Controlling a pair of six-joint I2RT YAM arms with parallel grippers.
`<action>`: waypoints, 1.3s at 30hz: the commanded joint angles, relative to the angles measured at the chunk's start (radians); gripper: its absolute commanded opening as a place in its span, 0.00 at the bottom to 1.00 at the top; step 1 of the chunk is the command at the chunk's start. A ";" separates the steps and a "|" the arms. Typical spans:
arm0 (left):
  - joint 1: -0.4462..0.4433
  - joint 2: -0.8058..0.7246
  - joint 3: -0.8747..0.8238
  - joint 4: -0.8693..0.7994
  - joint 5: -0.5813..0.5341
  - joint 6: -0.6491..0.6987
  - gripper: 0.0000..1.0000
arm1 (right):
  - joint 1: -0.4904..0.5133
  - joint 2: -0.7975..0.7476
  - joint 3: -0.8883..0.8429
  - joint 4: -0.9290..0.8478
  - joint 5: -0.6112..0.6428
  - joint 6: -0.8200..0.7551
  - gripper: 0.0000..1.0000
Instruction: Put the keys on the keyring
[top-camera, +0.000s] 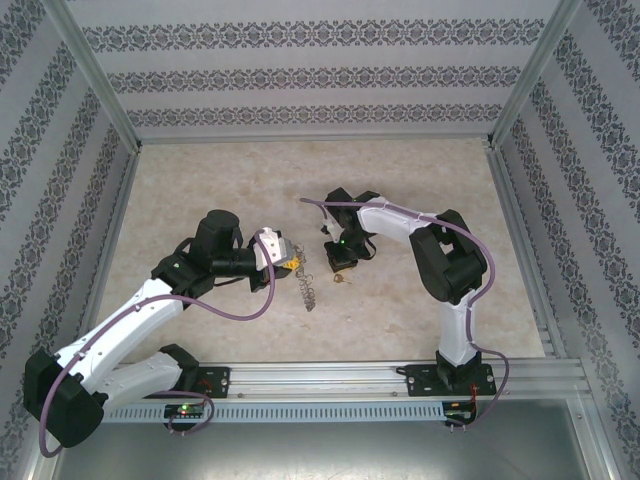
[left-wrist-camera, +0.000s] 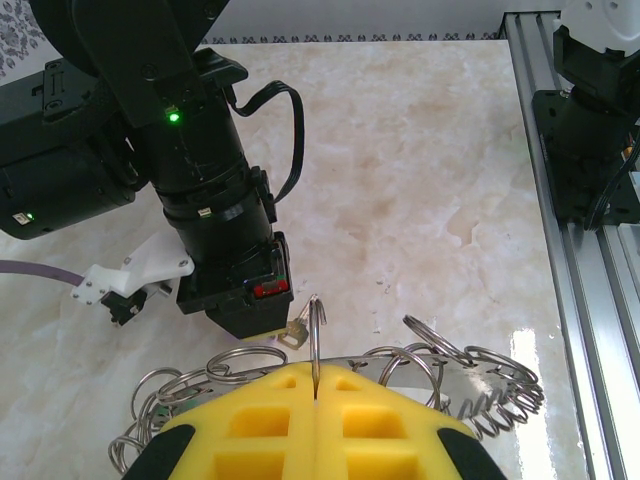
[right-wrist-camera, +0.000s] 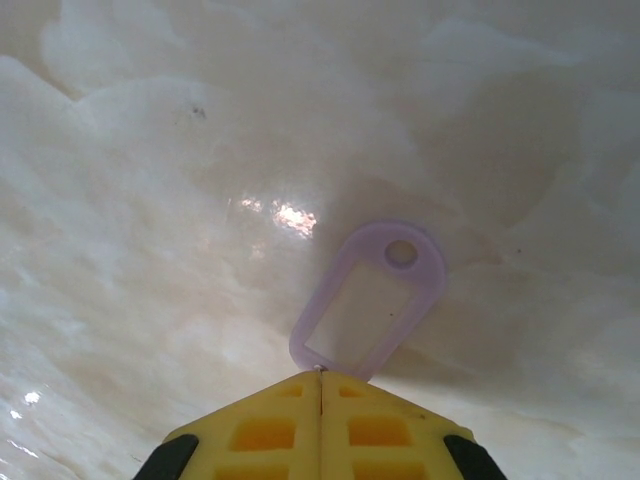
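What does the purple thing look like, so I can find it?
Find the marbled table, then the right gripper, its yellow tips shut. The lilac key tag sticks out from those tips. It is flat purple plastic with a round hole, unlike the silvery wire tangle of the keyring in the left gripper.

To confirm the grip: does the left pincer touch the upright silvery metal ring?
Touching. Left wrist view: the shut left pincer clamps the upright silvery metal ring.
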 joint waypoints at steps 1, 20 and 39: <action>-0.007 -0.007 0.003 0.006 0.003 0.000 0.00 | 0.003 -0.087 -0.033 -0.011 0.026 0.009 0.00; -0.007 0.069 0.101 0.053 0.098 -0.053 0.00 | 0.019 -1.100 -0.487 0.471 -0.156 -0.423 0.00; -0.024 0.106 0.120 0.072 0.128 -0.073 0.00 | 0.255 -0.998 -0.448 0.577 0.025 -0.564 0.00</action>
